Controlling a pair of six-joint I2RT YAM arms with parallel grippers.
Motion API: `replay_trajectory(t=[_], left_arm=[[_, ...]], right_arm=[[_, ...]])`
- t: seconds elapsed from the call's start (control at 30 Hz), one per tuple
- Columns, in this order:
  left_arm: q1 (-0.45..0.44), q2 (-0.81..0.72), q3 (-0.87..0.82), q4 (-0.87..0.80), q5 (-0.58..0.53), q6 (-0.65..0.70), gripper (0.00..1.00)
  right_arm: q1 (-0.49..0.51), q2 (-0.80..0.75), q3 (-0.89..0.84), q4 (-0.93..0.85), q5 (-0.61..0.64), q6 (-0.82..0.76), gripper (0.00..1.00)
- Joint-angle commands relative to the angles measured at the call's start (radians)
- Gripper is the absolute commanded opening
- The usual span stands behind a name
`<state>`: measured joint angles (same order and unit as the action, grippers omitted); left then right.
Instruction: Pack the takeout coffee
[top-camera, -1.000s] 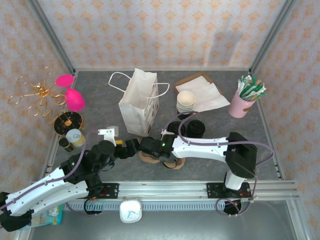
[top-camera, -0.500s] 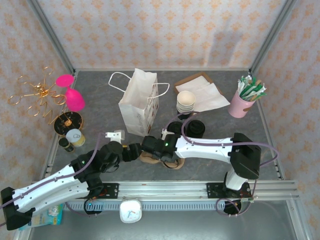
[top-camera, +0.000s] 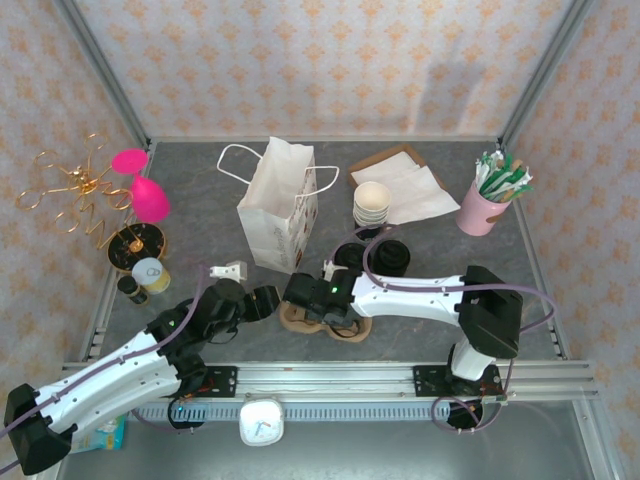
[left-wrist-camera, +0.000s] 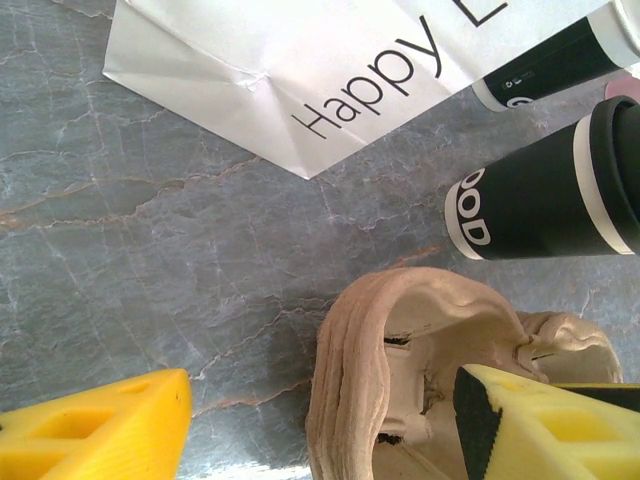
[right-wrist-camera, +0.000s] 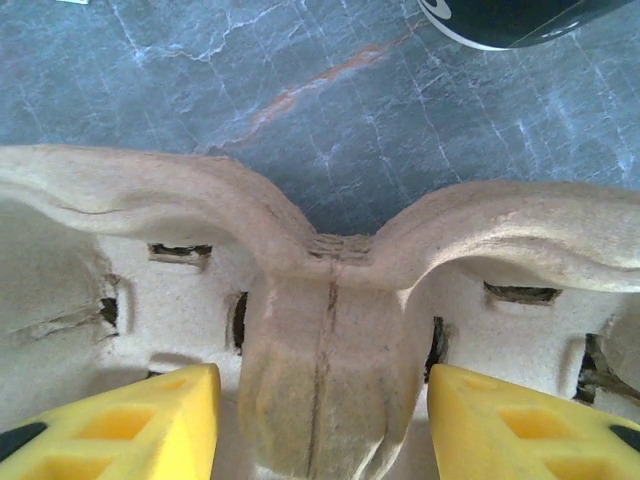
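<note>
The takeout coffee (left-wrist-camera: 540, 200), a dark cup with white bands and a black lid, stands just beyond a brown pulp cup carrier (left-wrist-camera: 400, 340); from above its lid (top-camera: 352, 252) shows as a black disc. A second such cup (top-camera: 392, 257) stands beside it. My left gripper (left-wrist-camera: 322, 385) is open astride the carrier's end rim, one finger above the table and one above a well. My right gripper (right-wrist-camera: 322, 385) is open over the carrier's (right-wrist-camera: 330, 300) middle ridge, with small gaps on both sides. From above, both grippers (top-camera: 268, 300) (top-camera: 298, 297) meet at the carrier's (top-camera: 350, 330) left end.
A white paper bag (top-camera: 278, 205) stands open behind the grippers, close to the left fingers. Stacked lidless cups (top-camera: 372, 203), napkins (top-camera: 405, 190) and a pink stirrer holder (top-camera: 485, 205) sit at the back right. A gold stand (top-camera: 90, 195) and jars (top-camera: 150, 272) crowd the left edge.
The left arm has lowered its gripper beside the carrier's left end. The right arm has stayed over the carrier, almost unmoved.
</note>
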<state>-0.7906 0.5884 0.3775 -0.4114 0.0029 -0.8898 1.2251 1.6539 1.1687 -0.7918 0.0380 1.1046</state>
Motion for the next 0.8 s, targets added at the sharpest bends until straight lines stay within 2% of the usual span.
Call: replay_trajectory(t=[0.0, 0.37, 0.77], left_arm=[[0.014, -0.016, -0.002, 0.021, 0.007, 0.000, 0.72], [0.030, -0.031, -0.001, 0.021, 0.003, 0.000, 0.72], [0.032, -0.047, -0.003, 0.020, 0.007, 0.001, 0.72]], right_arm=[[0.008, -0.006, 0.066, -0.083, 0.054, -0.022, 0.56], [0.008, 0.069, 0.088, -0.087, 0.021, -0.044, 0.60], [0.008, 0.099, 0.130, -0.148, 0.046, -0.048, 0.53]])
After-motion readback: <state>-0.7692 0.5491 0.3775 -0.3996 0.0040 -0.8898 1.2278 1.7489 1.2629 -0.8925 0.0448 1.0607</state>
